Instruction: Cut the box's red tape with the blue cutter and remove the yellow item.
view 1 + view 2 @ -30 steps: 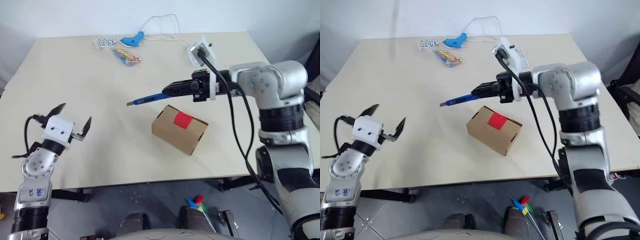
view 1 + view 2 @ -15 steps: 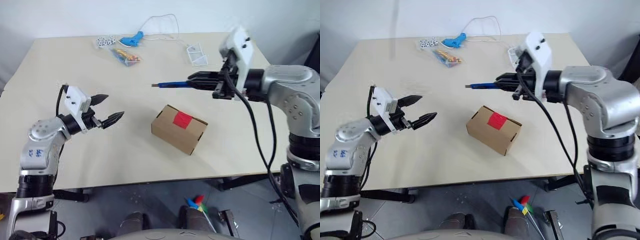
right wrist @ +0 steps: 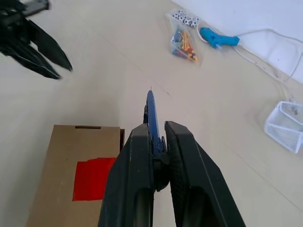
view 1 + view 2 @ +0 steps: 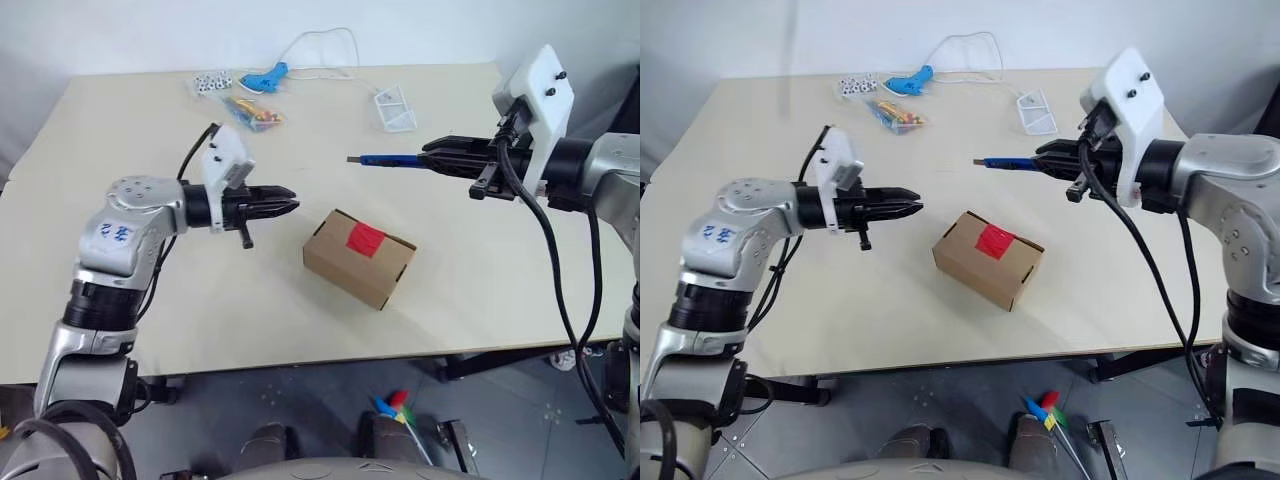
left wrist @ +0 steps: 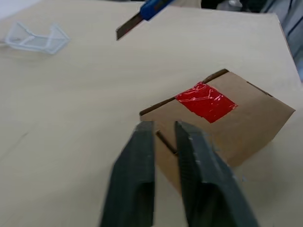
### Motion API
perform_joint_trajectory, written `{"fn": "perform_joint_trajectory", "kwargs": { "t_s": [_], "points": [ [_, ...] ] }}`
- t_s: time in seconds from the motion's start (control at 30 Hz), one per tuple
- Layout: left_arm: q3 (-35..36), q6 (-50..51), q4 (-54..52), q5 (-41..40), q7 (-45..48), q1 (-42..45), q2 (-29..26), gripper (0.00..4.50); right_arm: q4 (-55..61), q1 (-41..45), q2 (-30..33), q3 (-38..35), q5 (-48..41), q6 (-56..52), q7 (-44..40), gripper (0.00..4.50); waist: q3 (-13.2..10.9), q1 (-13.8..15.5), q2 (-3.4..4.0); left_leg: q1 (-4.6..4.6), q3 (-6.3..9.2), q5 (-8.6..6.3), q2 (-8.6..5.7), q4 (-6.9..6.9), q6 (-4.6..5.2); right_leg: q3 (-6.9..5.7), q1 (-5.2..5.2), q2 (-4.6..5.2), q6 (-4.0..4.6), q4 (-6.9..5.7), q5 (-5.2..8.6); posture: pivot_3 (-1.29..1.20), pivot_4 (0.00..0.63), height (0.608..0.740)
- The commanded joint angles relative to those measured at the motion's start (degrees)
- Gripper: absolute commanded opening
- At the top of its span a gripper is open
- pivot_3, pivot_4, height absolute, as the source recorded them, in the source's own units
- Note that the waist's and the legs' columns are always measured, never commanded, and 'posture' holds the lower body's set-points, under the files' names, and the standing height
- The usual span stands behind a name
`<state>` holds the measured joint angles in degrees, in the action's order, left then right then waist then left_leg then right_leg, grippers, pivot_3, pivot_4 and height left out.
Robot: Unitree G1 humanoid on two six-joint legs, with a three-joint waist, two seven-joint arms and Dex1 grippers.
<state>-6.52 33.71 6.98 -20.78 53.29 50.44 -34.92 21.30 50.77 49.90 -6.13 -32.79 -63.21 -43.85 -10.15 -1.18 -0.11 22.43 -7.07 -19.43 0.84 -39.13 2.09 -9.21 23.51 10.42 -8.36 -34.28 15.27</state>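
Across most of the head views spreads the pale bench (image 4: 130,300), its far edge against a white wall. Right of centre in the frame, low on the bench, sits the box (image 4: 358,259) — flaps down, turned at an angle, with the red tape (image 4: 366,238) stuck over its top seam. No yellow item can be seen in the box; the box is closed.

At the left of the frame the left gripper (image 4: 288,205) hangs above the bench just left of the box, pointing toward it, its two black fingers (image 5: 137,179) pressed together and holding nothing. At the upper right, the right gripper (image 4: 432,157) points leftward, pinching the blue cutter (image 4: 385,159) by its rear end; the cutter lies about level in the air, above and beyond the box, its blade tip apart from the tape.

Along the far edge lie smaller things: a clear wire-like stand (image 4: 396,109) right of centre, a light-blue corded tool (image 4: 265,77) with its white cord looping behind, a packet of colourful sticks (image 4: 250,112) — and a small bag of dice (image 4: 211,83) at the upper left.
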Motion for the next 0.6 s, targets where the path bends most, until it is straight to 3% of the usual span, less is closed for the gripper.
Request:
{"fn": "perform_joint_trajectory", "kwargs": {
  "t_s": [0.03, 0.13, 0.37, 0.6],
  "points": [
    [-3.42, 3.41, 1.42, 2.30, -0.23, 5.14, 2.40, 0.03, 3.65, -0.14, 1.71, -2.83, -1.40, -1.29, 1.20, 0.13, -0.02, 0.46, -0.03, 0.00, -0.02, 0.00, -0.01, -0.01, 0.00, 0.01, 0.00, 0.00, 0.00, 0.00, 0.00, 0.00, 0.150, 0.740],
    [-8.59, 8.55, 3.84, 4.31, 2.02, 8.68, 4.12, 0.03, 5.78, -1.49, 2.32, -4.33, -2.71, -3.67, 2.41, 0.13, -0.02, 1.08, -0.03, 0.03, -0.05, 0.00, 0.00, -0.02, 0.00, 0.00, 0.00, -0.02, 0.00, 0.05, 0.00, 0.00, 0.150, 0.740],
    [-12.14, 11.95, 3.48, 5.57, 5.40, 9.48, 5.13, 0.03, 10.63, -4.05, 2.80, -6.81, -6.10, -8.55, 4.96, 0.13, -0.03, 1.19, -0.04, 0.10, -0.06, 0.00, 0.02, -0.02, 0.00, -0.01, 0.02, -0.04, 0.00, 0.11, 0.00, 0.00, 0.150, 0.740],
    [-14.03, 15.32, 2.64, 6.31, 6.55, 9.70, 5.25, 0.03, 12.18, -5.48, 3.18, -4.64, -7.27, -9.57, 6.03, 0.13, -0.03, 1.41, -0.05, 0.11, -0.04, 0.01, 0.01, -0.08, 0.01, 0.00, 0.00, -0.04, 0.00, 0.10, 0.00, 0.00, 0.150, 0.740]
  ]
}}
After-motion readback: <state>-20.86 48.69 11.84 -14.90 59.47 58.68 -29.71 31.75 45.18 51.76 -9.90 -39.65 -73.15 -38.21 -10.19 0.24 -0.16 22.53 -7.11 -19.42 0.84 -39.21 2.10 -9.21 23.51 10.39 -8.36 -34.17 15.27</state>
